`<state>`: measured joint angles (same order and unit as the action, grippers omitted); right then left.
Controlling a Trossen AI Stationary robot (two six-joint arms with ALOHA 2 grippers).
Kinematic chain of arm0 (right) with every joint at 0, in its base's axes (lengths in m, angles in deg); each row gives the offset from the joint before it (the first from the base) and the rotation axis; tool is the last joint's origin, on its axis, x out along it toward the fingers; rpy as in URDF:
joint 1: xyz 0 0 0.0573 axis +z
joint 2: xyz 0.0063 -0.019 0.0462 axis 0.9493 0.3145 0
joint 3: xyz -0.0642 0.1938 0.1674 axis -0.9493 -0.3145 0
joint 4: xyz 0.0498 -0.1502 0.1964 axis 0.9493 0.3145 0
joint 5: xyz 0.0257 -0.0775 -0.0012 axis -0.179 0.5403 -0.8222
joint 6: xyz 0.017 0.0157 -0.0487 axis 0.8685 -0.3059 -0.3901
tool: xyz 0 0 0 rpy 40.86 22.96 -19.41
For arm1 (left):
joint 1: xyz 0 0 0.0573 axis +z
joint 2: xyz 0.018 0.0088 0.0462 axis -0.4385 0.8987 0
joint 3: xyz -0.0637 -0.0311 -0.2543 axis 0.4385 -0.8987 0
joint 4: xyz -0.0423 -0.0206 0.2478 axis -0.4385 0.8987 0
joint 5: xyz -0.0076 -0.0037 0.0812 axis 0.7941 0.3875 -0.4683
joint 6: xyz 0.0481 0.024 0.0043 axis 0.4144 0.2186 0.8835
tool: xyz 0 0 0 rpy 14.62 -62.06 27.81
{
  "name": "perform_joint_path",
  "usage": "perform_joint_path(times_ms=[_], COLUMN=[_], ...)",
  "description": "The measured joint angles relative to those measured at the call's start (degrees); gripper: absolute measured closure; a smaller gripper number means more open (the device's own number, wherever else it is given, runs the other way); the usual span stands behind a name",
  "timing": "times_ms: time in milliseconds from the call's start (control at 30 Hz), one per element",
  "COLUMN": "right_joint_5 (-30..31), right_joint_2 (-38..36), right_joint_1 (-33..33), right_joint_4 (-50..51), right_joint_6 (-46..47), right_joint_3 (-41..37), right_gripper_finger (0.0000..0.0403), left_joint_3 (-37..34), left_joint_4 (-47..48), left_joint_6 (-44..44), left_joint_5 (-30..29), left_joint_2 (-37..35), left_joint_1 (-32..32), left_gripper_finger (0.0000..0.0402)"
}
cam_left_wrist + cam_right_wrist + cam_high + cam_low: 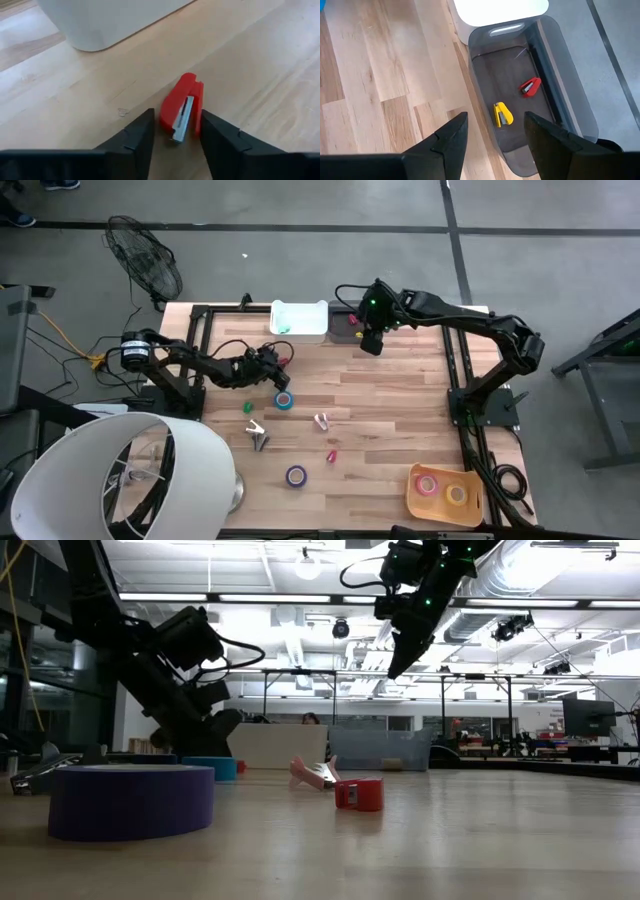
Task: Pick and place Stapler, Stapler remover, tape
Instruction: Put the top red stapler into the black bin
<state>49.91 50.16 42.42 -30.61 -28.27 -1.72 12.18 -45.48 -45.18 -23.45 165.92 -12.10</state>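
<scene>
Two dark fingers of the left end effector (172,137) straddle a small red stapler (183,111) lying on the wooden bench (260,65) near its far edge; the right end effector (495,132) hangs open above a grey bin (570,100).

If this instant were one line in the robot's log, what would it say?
left end effector: fingers astride red stapler on table | right end effector: open above grey bin holding yellow and red staplers
</scene>
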Motion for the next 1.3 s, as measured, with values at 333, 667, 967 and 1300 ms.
perform_joint_path(times_ms=[333, 667, 967, 1300], right_joint_5=[-0.2, -0.2, -0.2, -0.63], right_joint_2=[0.0, 0.0, 0.0, 0.0], right_joint_1=[0.02, 0.02, 0.0, 0.02], right_joint_4=[-0.02, -0.19, -0.17, -0.15], right_joint_6=[-0.49, -0.49, -0.47, -0.22], right_joint_3=[0.0, 0.0, 0.0, 0.0], right_gripper_finger=[0.0217, 0.0217, 0.0217, 0.0217], left_joint_3=[0.0, 0.0, 0.0, 0.04], left_joint_4=[0.78, 1.12, 1.12, 2.7], left_joint_6=[0.63, 1.26, 5.29, 12.41], left_joint_5=[0.27, 0.53, 0.79, -0.19], left_joint_2=[-0.04, -0.02, -0.02, -0.02], left_joint_1=[0.0, 0.0, 0.0, -0.02], left_gripper_finger=[0.0325, 0.0315, 0.0314, 0.0242])
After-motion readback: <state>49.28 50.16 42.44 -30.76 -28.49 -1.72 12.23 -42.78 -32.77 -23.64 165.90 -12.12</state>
